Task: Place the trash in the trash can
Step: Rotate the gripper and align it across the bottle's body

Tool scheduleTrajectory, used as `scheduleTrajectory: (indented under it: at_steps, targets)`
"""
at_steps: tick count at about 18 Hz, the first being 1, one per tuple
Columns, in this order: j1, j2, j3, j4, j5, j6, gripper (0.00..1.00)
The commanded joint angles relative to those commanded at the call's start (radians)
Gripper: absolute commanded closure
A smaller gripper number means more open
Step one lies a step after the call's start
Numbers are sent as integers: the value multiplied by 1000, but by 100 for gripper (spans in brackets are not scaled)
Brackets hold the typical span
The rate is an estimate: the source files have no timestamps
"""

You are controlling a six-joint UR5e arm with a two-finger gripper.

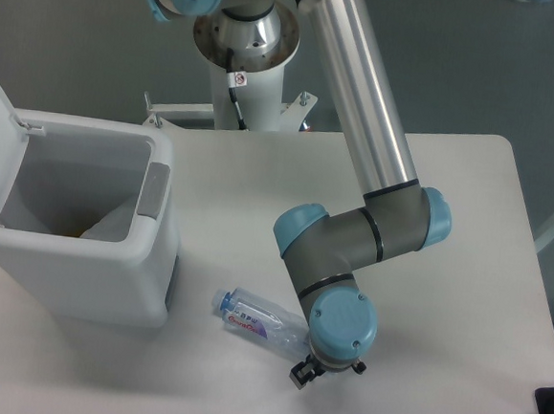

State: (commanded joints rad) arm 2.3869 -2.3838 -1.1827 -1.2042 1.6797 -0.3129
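Gripper (314,368) sits low over base end of crushed bottle (252,316), near-right of open trash can (146,283); jaw state cannot be told. Risk: slick, crumpled plastic slipping from an end-only grip

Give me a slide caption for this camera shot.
Gripper lowered over the crushed bottle beside the open trash can.

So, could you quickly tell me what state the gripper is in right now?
Gripper: down at the base end of the plastic bottle, mostly hidden under the wrist; open, closed or gripping cannot be told.
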Motion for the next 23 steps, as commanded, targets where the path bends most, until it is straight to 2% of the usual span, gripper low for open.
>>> scheduleTrajectory:
  at_steps: [7,10,17,23]
  targets:
    - [0,0,11,-2,-9,-14,45]
    - [0,2,14,-2,-9,-17,48]
    - [0,26,38,2,-18,-2,49]
    - [12,41,81,12,-38,64,49]
